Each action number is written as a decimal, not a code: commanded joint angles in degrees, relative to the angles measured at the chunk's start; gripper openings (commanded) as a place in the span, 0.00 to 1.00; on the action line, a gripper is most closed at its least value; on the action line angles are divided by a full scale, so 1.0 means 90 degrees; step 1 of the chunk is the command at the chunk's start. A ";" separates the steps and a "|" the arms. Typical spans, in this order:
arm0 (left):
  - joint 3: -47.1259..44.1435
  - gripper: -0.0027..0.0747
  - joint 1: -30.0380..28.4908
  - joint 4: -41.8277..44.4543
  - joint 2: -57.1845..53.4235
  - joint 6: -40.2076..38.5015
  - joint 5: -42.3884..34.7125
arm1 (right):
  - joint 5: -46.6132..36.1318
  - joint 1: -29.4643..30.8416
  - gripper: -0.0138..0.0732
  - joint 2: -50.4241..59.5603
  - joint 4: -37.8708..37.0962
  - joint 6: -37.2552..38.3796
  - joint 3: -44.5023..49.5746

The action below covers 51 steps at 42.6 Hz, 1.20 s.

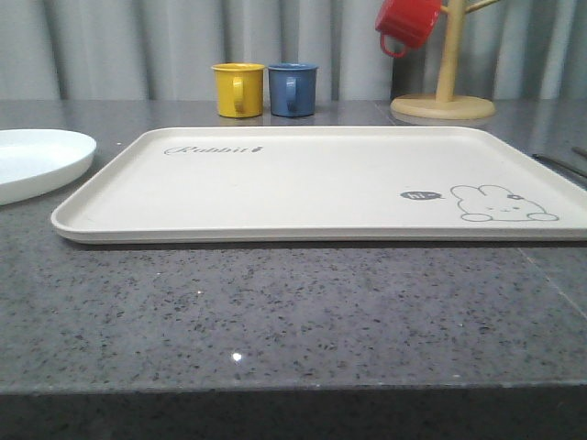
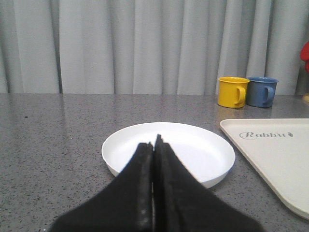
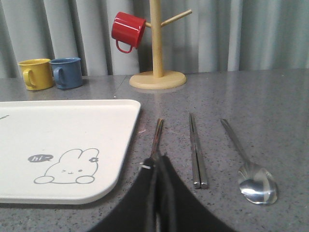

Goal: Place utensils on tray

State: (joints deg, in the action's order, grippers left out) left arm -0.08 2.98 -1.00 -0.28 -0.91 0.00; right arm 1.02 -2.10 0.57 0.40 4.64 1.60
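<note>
The cream tray (image 1: 321,183) with a bunny drawing lies in the middle of the table, with nothing on it. A white plate (image 1: 37,160) sits just left of it. My left gripper (image 2: 154,145) is shut and holds nothing; its tips are in front of the plate (image 2: 193,150), with the tray's corner (image 2: 280,159) beside it. To the right of the tray (image 3: 63,140) lie a steel fork (image 3: 158,135), a chopstick pair (image 3: 196,150) and a spoon (image 3: 251,174), side by side on the table. My right gripper (image 3: 158,159) is shut, and its tips hide the fork's near end.
A yellow mug (image 1: 238,89) and a blue mug (image 1: 293,89) stand behind the tray. A wooden mug tree (image 1: 445,96) with a red mug (image 1: 406,23) hanging on it stands at the back right. The grey stone table (image 1: 275,321) runs to its front edge.
</note>
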 commanded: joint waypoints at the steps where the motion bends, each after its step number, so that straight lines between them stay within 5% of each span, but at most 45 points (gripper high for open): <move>1: -0.0083 0.01 -0.0025 -0.0060 -0.0130 -0.0046 -0.0535 | -0.0554 0.0022 0.08 0.0097 -0.0089 0.0023 -0.0011; 33: 0.0022 0.01 -0.0025 -0.0010 -0.0130 -0.0046 -0.0727 | -0.0694 0.0022 0.08 0.0097 -0.0089 0.0023 -0.0227; 41: 0.1087 0.01 -0.0013 -0.0010 -0.0098 -0.0046 -0.0355 | 0.0557 0.0022 0.08 -0.0002 -0.0089 0.0023 -0.1457; 51: 0.3188 0.01 -0.0013 0.0037 0.0581 -0.0046 0.1738 | 0.2335 0.0022 0.08 -0.1050 -0.0089 0.0023 -0.3335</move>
State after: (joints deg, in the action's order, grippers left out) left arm 22.32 2.98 -0.78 1.39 -0.91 13.32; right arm 21.61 -2.10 -4.90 0.40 4.64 -22.88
